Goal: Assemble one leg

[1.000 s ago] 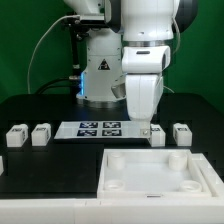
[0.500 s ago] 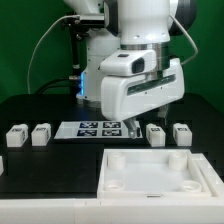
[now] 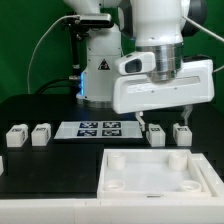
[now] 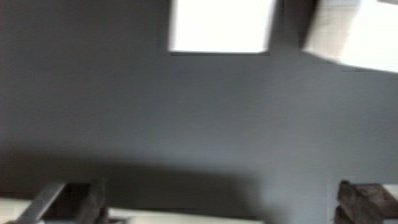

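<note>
On the worktop (image 3: 50,165), the far-left leg (image 3: 16,137) sits at the exterior view's middle left, with the second leg (image 3: 41,133) just beside it on the right. The marker board (image 3: 98,128) lies flat at centre. To its right stand the third leg (image 3: 155,134) and the fourth leg (image 3: 183,132), near each other. The tray (image 3: 135,153) fills the lower right, in front of them. The tool (image 3: 164,118) hangs above that pair, fingers spread.
</note>
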You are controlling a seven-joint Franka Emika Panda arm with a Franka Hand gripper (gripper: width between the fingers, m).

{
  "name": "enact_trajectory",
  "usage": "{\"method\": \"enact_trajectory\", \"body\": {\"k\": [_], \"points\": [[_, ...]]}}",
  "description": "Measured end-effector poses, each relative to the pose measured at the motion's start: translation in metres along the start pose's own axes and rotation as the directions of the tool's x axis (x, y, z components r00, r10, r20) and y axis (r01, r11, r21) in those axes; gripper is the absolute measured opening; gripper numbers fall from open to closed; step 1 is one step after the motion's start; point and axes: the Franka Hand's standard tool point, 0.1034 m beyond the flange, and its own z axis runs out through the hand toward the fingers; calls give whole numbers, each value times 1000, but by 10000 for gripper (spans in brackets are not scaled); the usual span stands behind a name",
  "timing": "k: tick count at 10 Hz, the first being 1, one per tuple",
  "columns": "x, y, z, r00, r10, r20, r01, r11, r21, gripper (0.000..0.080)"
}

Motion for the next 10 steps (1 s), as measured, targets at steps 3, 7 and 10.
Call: {"method": "enact_trajectory", "body": {"k": [3,7,10], "points": [[-5,-34,1,1000,-15,18,14,1000,10,649],[-12,-26,-1,962,-19,271,21,1000,-4,649],[-36,-23,7,827,144,544,-135,989,-57,649]]}}
